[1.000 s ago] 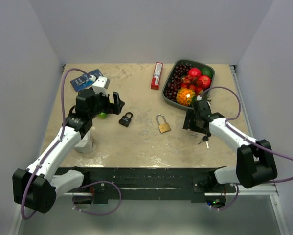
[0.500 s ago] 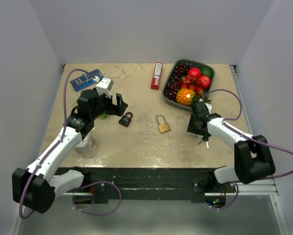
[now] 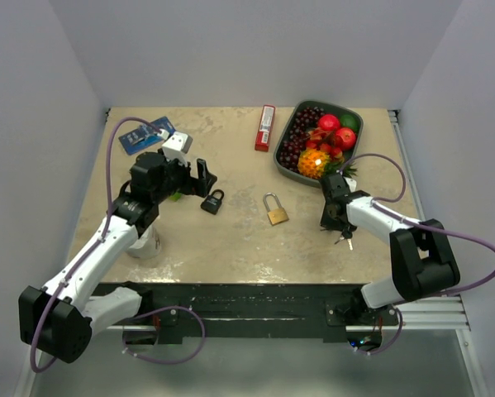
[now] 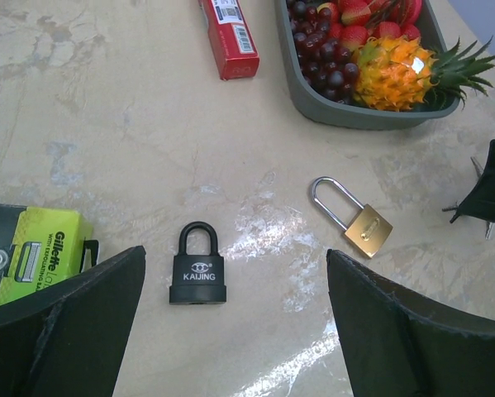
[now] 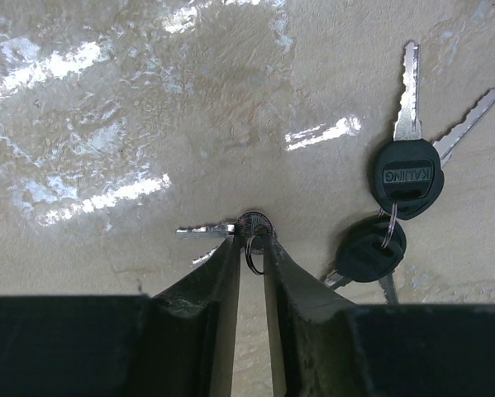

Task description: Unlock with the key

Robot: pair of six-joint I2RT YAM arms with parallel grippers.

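Right pincer (image 5: 251,240) is down at the bench (image 5: 107,107) and narrowed to a slit. The round head of the silver key (image 5: 206,230) and its ring sit caught between the tips, with the blade pointing out sideways, flat on the surface. Before you lift, make sure the pads bite the head itself, not just the thin ring. A hold on the ring alone would likely let the key swing and leave you no way to aim the blade.

Just beside it lie the black keys (image 5: 406,175), two black heads on a shared ring. Whether they are linked to the silver one cannot be told, so raise slowly and expect them to dangle if they are. One head reads KAIJING, the same word as on the black lock (image 4: 197,273) — so judge which key suits which lock before you commit.

Further out, that black lock lies flat with its shackle closed, right under your left pincer (image 4: 235,318), which hangs wide above it, holding nothing. Between the two arms lies the brass lock (image 4: 364,230), its shackle also closed. You'll want the left to pin a lock body firmly, keyhole turned towards the right arm.

At the far side, the tray (image 4: 330,112) of fruit and the red box (image 4: 228,37) are well apart from all this — leave them be.
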